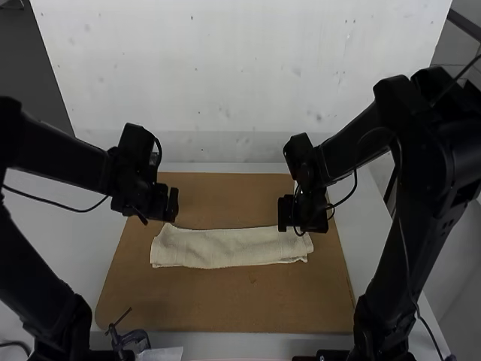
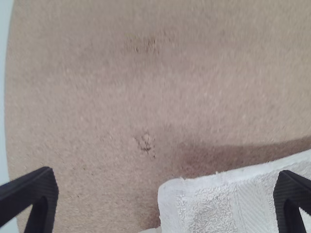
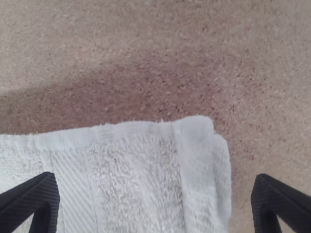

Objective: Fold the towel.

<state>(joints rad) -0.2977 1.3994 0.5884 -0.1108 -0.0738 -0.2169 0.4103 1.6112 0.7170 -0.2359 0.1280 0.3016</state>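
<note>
Ok, bench (image 1: 71,241) carries the brown board (image 1: 225,301); keep all work inside the board. Towel (image 1: 214,248) lies across its middle as a long strip, layered, so likely one fold in, another to go. Both end effectors at the towel's far side: left end effector (image 2: 166,184) fingers apart around the far-left corner (image 2: 177,191), right end effector (image 3: 154,187) fingers apart around the far-right corner (image 3: 194,126). Nothing clamped.

I read the step as gripping that far edge. Go low, close on both corners together, take every layer meant to move. Lift only a little, carry level at matched speed, light tension, lay down before opening. Watch the under-layer lip (image 3: 222,170) beyond the top layer at the right end: miss it and the fold shears. Square it first if needed.
</note>
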